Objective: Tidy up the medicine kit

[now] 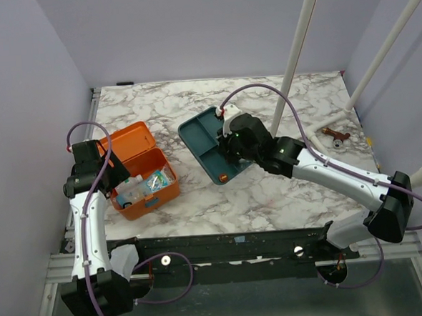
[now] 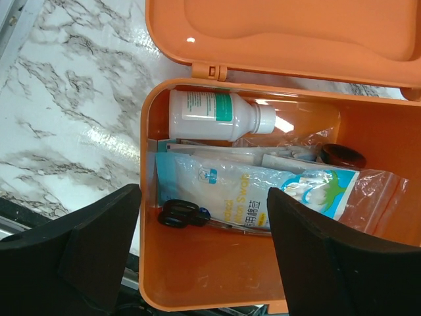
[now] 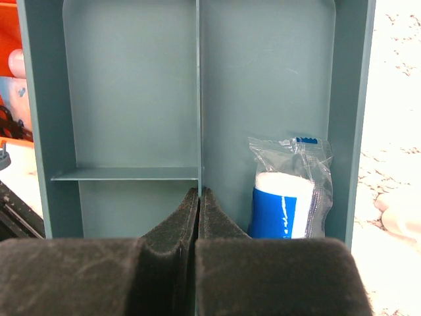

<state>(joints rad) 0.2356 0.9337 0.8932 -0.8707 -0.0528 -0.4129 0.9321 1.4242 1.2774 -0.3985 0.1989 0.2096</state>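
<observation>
I see the medicine kit (image 1: 142,173) near the desk's left edge, toward the near corner, with its lid thrown back. My left gripper (image 2: 204,197) hangs over the open box, fingers spread wide and holding nothing. Inside lie a white bottle (image 2: 210,115), a swab pack (image 2: 250,191) and black scissors (image 2: 181,214). Mid-desk, my right gripper (image 3: 198,201) has its fingers pressed together on the teal tray's (image 3: 131,99) centre divider. A wrapped blue roll (image 3: 286,204) sits in the tray's right compartment.
</observation>
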